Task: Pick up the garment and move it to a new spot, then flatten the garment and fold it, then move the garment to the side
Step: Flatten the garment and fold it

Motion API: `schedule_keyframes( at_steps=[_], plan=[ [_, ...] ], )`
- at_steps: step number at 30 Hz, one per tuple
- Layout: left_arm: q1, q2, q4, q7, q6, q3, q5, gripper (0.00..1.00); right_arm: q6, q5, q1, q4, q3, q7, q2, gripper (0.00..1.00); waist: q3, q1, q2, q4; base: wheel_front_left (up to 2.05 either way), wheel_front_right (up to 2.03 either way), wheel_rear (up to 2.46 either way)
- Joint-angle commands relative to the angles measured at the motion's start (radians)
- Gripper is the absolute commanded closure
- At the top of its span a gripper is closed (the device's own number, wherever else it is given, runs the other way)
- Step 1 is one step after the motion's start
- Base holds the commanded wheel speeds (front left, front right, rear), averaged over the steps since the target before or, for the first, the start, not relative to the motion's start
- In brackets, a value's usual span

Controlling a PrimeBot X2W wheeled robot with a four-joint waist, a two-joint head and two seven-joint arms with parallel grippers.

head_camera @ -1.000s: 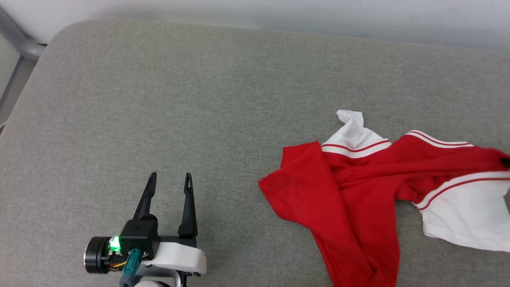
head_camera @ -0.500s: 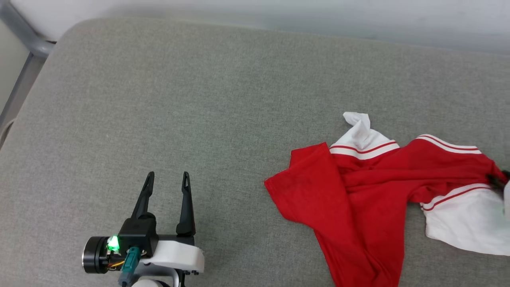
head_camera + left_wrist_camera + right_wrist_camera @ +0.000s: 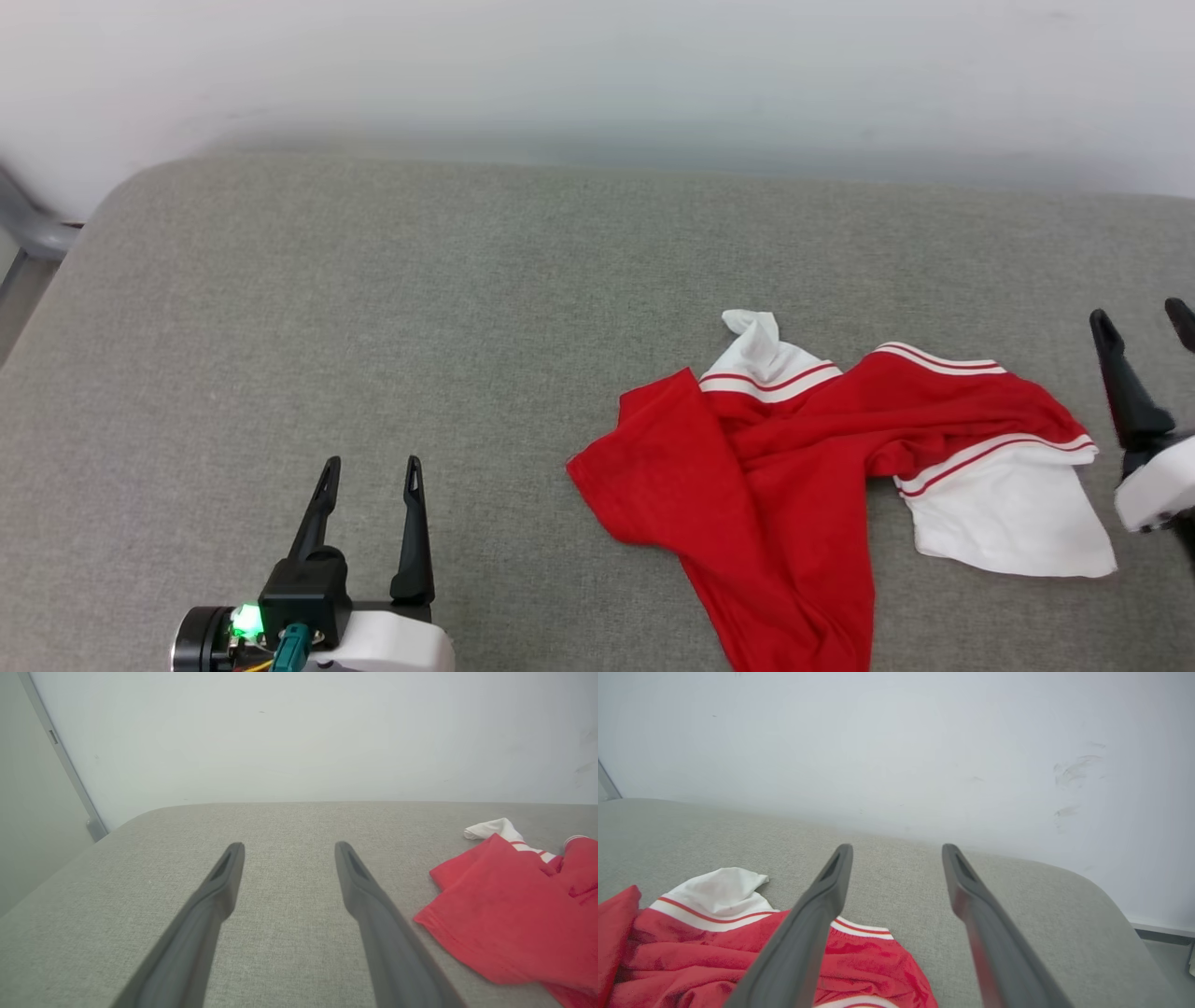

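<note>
The garment (image 3: 794,485), a red jersey with white striped sleeves, lies crumpled on the grey cushion (image 3: 420,308), right of centre. It also shows at the right of the left wrist view (image 3: 509,919) and the lower left of the right wrist view (image 3: 714,947). My right gripper (image 3: 1141,322) stands open just right of the garment, with nothing between its fingers (image 3: 896,851). My left gripper (image 3: 372,467) is open at the lower left, well apart from the cloth, over bare cushion (image 3: 285,847).
A pale wall (image 3: 597,75) runs behind the cushion. A grey metal frame bar (image 3: 28,229) stands off the cushion's far left corner. The cushion's rounded right corner (image 3: 1101,891) drops to the floor.
My right gripper has opened and let go of the garment's right shoulder, which has dropped flat. The camera has tilted, so the whole scene sits lower and further left.
</note>
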Motion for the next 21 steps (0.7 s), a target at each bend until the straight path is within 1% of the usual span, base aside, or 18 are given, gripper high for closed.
schedule_keyframes(
  at_steps=[1,6,10,14,18,21],
  plan=[
    [0.013,0.000,-0.004,-0.003,-0.004,0.006,0.006,0.00,-0.001,-0.050,0.049,-0.034,-0.058,-0.035,0.063,0.00,-0.019,0.0000,0.0000,-0.018,0.00,0.00,0.00],
    [0.020,0.009,-0.006,-0.003,-0.020,0.015,0.013,0.00,-0.001,-0.221,0.178,-0.179,-0.198,-0.075,0.241,0.00,-0.036,0.0000,0.0000,-0.033,0.00,0.00,0.00],
    [-0.007,0.025,-0.009,-0.003,-0.040,0.018,0.020,0.00,-0.001,-0.310,0.274,-0.290,-0.254,-0.085,0.355,0.00,-0.042,0.0000,0.0000,-0.040,0.00,0.00,0.00],
    [-0.061,0.048,-0.001,-0.003,-0.080,0.018,0.009,0.00,-0.001,-0.344,0.343,-0.352,-0.276,-0.087,0.418,0.00,-0.038,0.0000,0.0000,-0.046,0.00,0.00,0.00],
    [-0.150,0.085,0.034,-0.003,-0.148,0.009,-0.002,0.00,-0.001,-0.363,0.374,-0.375,-0.273,-0.088,0.442,0.00,-0.031,0.0000,0.0000,-0.062,0.00,0.00,0.00],
    [-0.242,0.122,0.083,-0.003,-0.189,-0.008,-0.011,0.00,-0.001,-0.371,0.379,-0.376,-0.259,-0.088,0.451,0.00,-0.023,0.0000,0.0000,-0.080,0.00,0.00,0.00]
  ],
)
